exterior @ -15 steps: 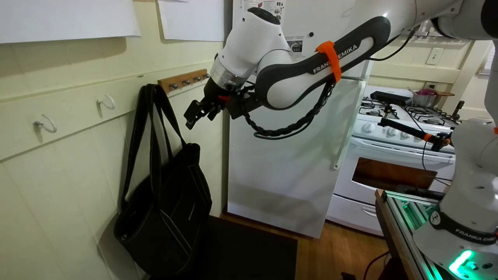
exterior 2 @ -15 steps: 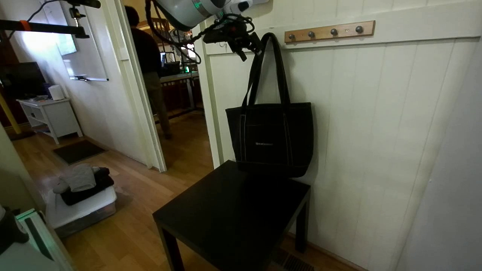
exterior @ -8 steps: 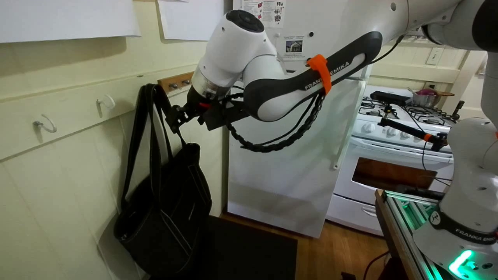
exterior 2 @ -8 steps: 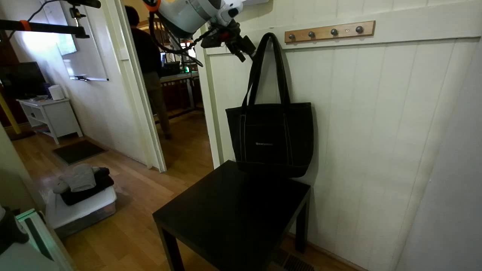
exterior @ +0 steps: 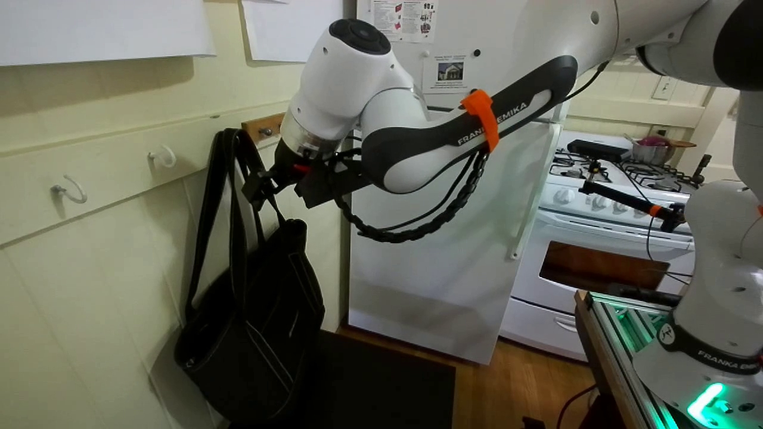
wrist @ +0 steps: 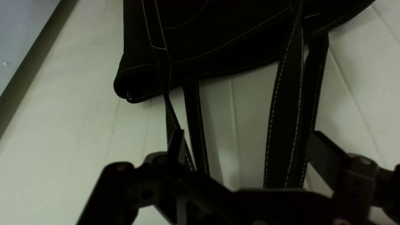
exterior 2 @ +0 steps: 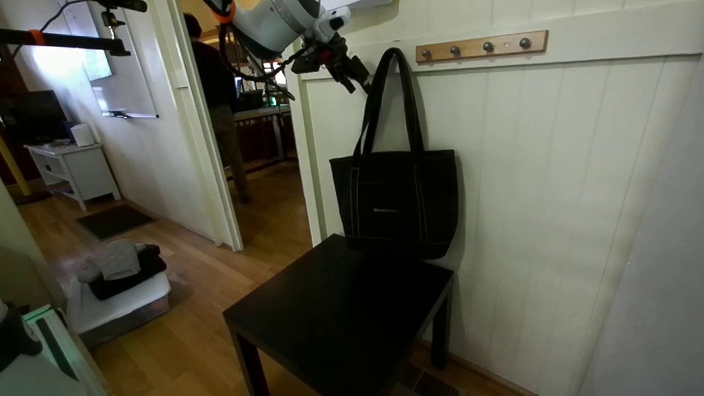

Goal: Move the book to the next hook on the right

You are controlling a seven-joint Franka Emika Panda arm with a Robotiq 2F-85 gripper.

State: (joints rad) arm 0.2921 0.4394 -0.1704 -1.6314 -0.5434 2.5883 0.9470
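Note:
The book of the task is a large black tote bag [exterior 2: 396, 203], hanging against the wall by its long straps [exterior 2: 410, 104]. Whatever it hangs from is covered by the strap loops. A wooden rack [exterior 2: 467, 50] with several dark knob hooks is to the bag's right in that exterior view. My gripper [exterior: 253, 193] is at the upper part of the straps in both exterior views. In the wrist view the gripper [wrist: 248, 139] is open, with strap lengths [wrist: 284, 125] showing between and beyond its fingers [wrist: 328, 156]. Whether any strap is touched I cannot tell.
Two white hooks [exterior: 154, 156] are fixed to the wall on the bag's far side from the rack. Below the bag stands a low black table [exterior 2: 330, 319]; contact between them is unclear. A white fridge [exterior: 429, 268] stands beside the arm. Papers [exterior: 292, 30] hang above.
My gripper has come closer to the straps, now overlapping them in an exterior view. The jaws have stayed open. The bag hangs as before.

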